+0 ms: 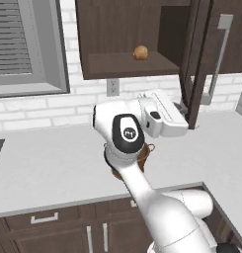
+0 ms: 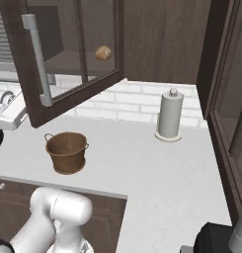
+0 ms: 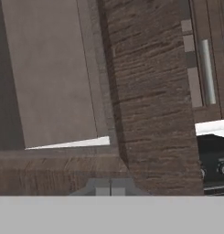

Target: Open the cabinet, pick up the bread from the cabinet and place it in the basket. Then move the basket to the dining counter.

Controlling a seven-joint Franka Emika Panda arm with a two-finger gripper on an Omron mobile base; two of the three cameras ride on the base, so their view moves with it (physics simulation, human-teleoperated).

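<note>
Left base view's got the dark brown wooden wall cabinet (image 1: 127,34) with its glass door swung open, my gripper (image 1: 181,109) pinched fully closed, empty, beside that door. Coppery bucket-shaped basket (image 2: 67,151) sits on the pale worktop (image 2: 157,168); small round tan bun (image 1: 140,52) is on the cabinet shelf.

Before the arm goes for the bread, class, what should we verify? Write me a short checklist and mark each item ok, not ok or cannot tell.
1. Cabinet door swung open: ok.
2. Bread in sight on the cabinet shelf, nothing in front of it: ok.
3. Gripper open for a grasp: not ok; the fingertips are together, holding nothing, close against the door's wooden frame.
4. Basket upright on the worktop with nothing inside: ok.
5. Path from hand to shelf free: cannot tell; the hand sits by the door's lower edge, so it will probably have to back away first.
</note>
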